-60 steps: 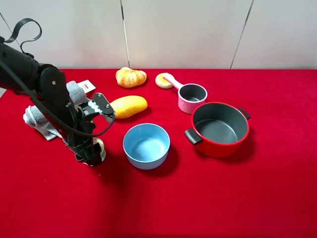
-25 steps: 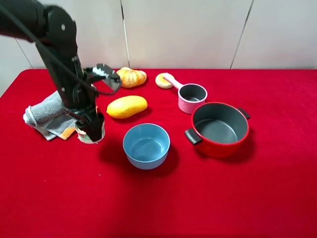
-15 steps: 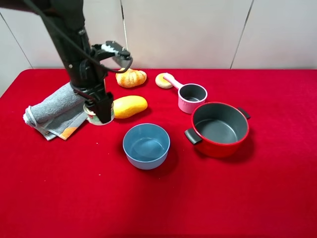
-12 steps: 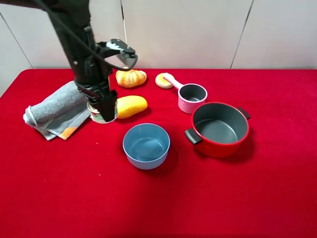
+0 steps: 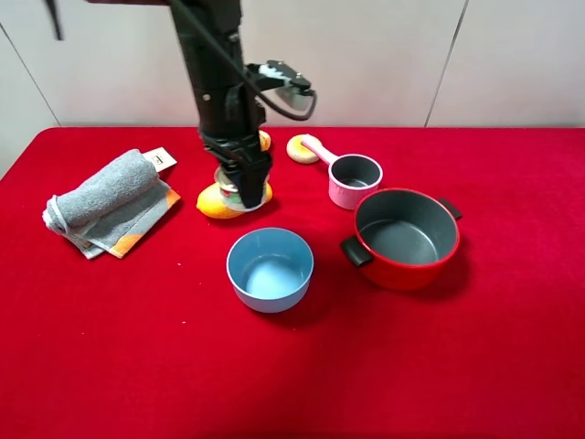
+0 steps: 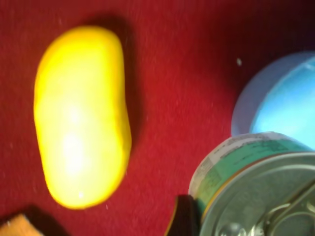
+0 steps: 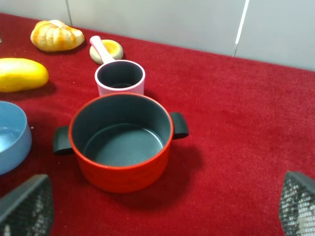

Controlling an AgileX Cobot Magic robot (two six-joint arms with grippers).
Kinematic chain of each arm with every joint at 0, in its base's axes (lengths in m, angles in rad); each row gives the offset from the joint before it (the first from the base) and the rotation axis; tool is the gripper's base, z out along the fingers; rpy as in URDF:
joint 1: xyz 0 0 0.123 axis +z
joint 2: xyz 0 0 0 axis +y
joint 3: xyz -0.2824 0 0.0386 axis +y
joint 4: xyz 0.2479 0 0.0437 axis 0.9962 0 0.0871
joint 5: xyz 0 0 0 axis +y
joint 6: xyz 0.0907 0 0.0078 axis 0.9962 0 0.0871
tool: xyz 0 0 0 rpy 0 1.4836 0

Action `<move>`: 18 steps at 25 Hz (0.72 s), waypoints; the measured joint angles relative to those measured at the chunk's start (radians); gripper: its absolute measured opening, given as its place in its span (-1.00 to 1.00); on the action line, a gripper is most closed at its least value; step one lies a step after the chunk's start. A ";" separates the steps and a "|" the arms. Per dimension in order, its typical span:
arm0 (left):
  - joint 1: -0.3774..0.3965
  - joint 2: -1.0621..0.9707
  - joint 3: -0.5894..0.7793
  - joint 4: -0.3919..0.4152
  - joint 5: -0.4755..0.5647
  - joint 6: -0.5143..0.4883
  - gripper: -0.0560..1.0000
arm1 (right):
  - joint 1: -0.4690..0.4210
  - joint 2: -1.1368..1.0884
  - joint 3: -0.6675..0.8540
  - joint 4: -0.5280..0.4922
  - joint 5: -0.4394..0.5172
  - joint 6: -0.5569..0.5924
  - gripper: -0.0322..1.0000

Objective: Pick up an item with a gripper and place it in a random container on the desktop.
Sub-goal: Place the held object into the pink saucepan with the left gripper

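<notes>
The left claw (image 5: 242, 196) is closed on the small tin can (image 5: 228, 189) and holds it in the air above the red desk (image 5: 457, 366), over the yellow mango (image 5: 211, 203) and near the blue bowl (image 5: 270, 268). The pink saucepan (image 5: 355, 180) stands apart from the can, between it and the big red pot (image 5: 405, 238), and its dark inside has nothing in it. The right claw (image 7: 160, 211) is wide open over the desk, with the red pot just in front of it.
</notes>
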 joint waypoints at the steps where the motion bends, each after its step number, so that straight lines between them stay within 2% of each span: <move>1: -0.004 0.019 -0.027 0.000 0.010 0.003 0.33 | 0.000 0.000 0.000 0.000 0.000 0.000 0.41; 13: -0.049 0.239 -0.415 -0.003 0.012 0.074 0.33 | 0.000 0.000 0.000 0.000 0.000 0.000 0.41; 18: -0.065 0.326 -0.532 -0.008 0.013 0.111 0.33 | 0.000 0.000 0.000 0.000 0.000 0.000 0.41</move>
